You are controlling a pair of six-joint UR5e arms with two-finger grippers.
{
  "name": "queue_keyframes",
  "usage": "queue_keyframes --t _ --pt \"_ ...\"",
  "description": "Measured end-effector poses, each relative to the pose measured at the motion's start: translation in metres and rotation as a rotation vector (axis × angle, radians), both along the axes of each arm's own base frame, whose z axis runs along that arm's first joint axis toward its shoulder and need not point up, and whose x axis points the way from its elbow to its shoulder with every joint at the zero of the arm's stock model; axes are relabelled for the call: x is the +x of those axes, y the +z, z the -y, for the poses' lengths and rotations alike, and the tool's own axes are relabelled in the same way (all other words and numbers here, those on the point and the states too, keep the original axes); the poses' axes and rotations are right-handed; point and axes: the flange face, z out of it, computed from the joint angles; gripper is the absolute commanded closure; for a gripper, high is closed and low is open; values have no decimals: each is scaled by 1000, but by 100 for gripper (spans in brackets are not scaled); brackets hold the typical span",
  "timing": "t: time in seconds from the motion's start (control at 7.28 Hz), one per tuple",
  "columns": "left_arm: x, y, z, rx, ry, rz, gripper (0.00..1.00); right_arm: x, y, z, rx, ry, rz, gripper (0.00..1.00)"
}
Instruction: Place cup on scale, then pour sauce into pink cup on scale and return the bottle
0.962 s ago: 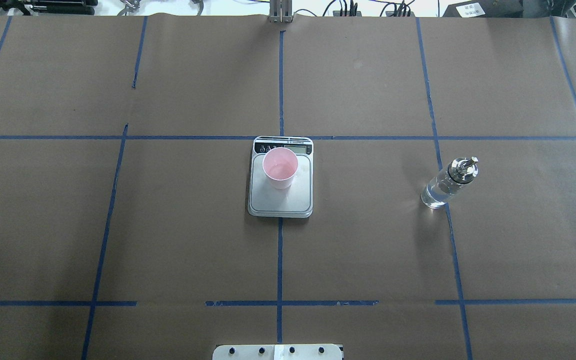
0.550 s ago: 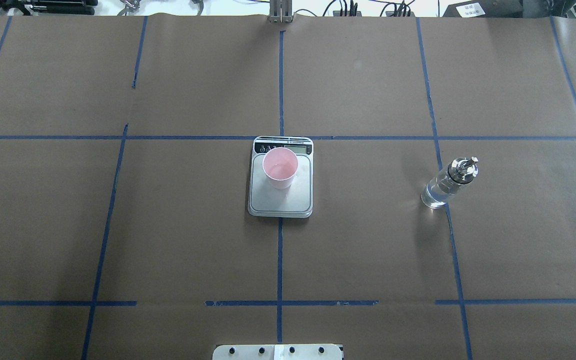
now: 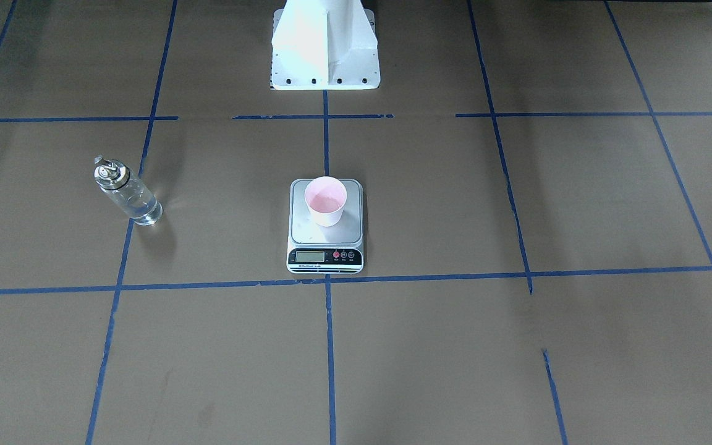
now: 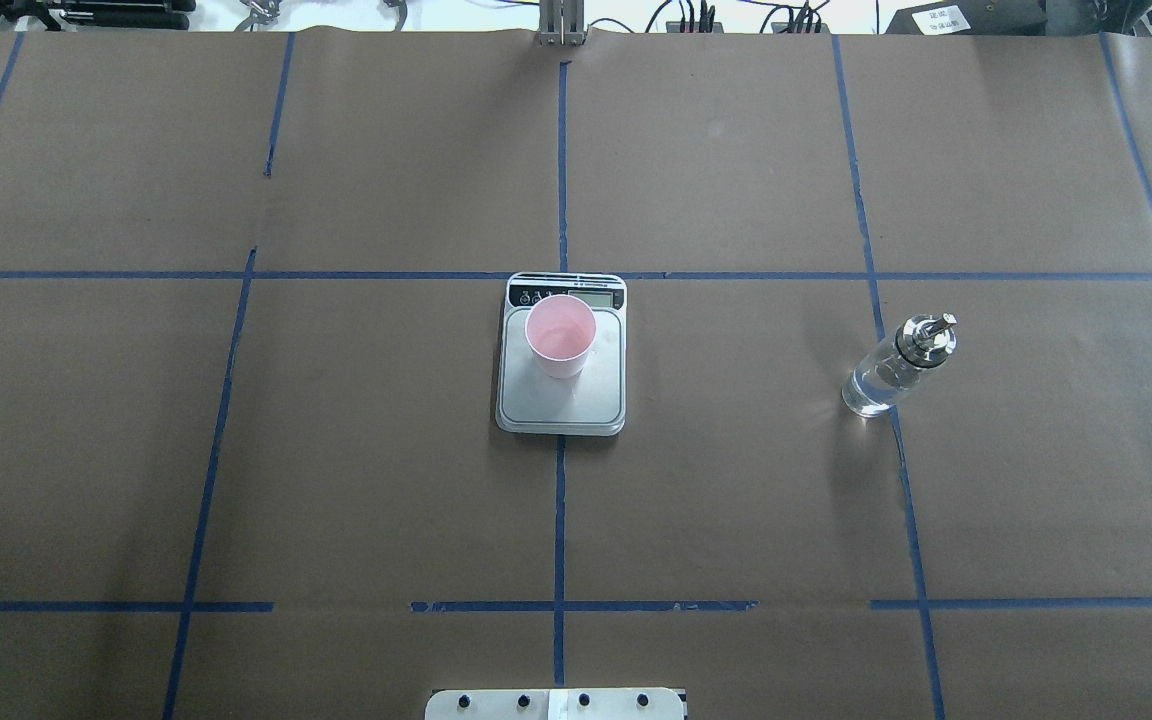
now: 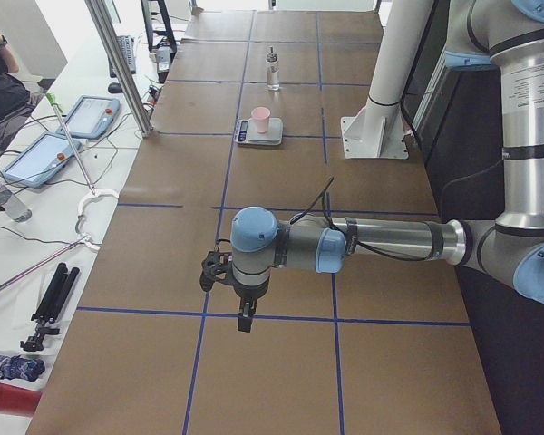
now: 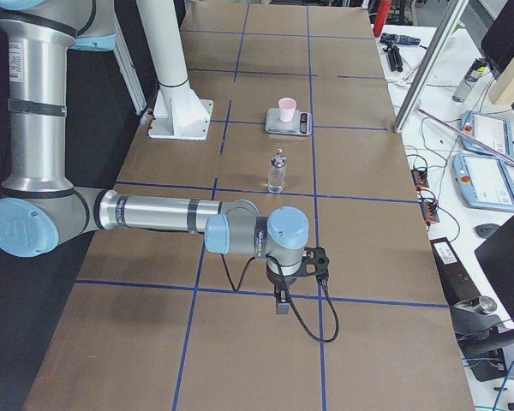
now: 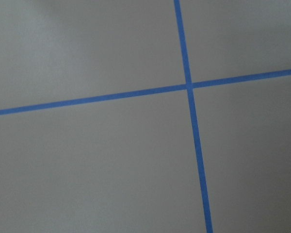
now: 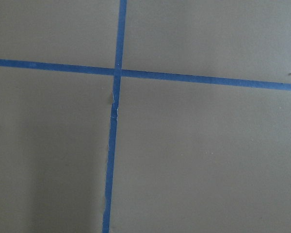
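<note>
Brown-papered table (image 4: 336,450): cup (image 4: 560,338) on scale (image 4: 561,405); stray bump could tip it. I can't read left gripper (image 5: 245,323), right gripper (image 6: 280,304) finger gap.

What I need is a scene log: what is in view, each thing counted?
table: 1, brown paper, blue tape grid
scale: 1, silver-grey with black strip, table centre
cup: 1, pale pink, upright on the scale
bottle: 1, clear glass, silver cap, upright, robot's right of the scale
robot base: 1, white, table edge
left gripper: 1, dark, over bare table; open or shut unclear
right gripper: 1, dark, over bare table; open or shut unclear
</note>
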Motion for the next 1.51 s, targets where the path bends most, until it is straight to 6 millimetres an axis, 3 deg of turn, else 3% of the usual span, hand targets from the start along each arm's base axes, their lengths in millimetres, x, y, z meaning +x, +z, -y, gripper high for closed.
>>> queue_keyframes --t 0.41,1.51 --pt "0 3 0 -18 0 1 0 -6 -4 0 3 -4 77 0" --pt "1 8 -2 -25 4 3 0 -7 -6 2 12 -12 82 0"
